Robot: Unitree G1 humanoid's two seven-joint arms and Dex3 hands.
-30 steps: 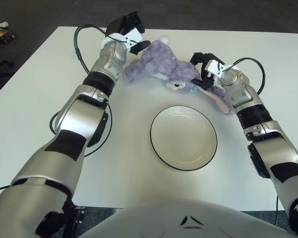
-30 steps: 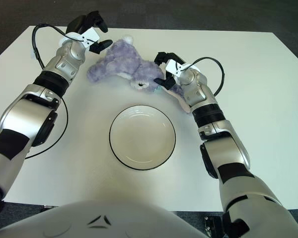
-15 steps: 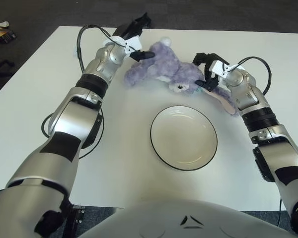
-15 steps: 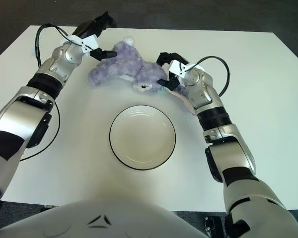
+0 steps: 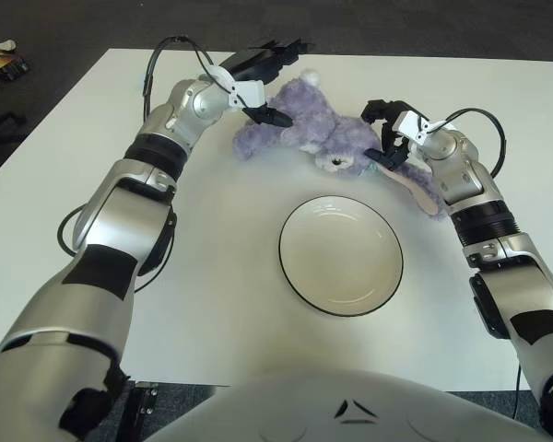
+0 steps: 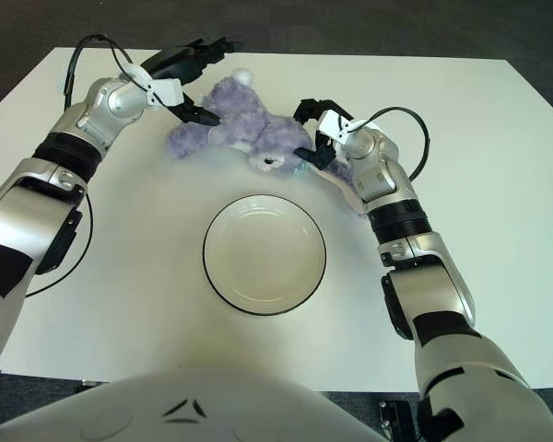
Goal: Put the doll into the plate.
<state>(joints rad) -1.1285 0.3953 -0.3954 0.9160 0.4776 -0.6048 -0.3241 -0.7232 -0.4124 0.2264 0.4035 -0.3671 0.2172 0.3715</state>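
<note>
The purple doll [image 5: 309, 129] lies on the table behind the plate [image 5: 341, 255]. The left hand [image 5: 263, 81], fingers spread, and the right hand [image 5: 387, 138], only slightly open, flank it, ungrasped. Next: close both, lift, carry plateward.

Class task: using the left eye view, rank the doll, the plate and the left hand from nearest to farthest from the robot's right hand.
1. Doll: directly left of the right hand, at its fingertips.
2. Plate: nearer the robot, below the hand in the view.
3. Left hand: far side of the doll, at its left end.
</note>
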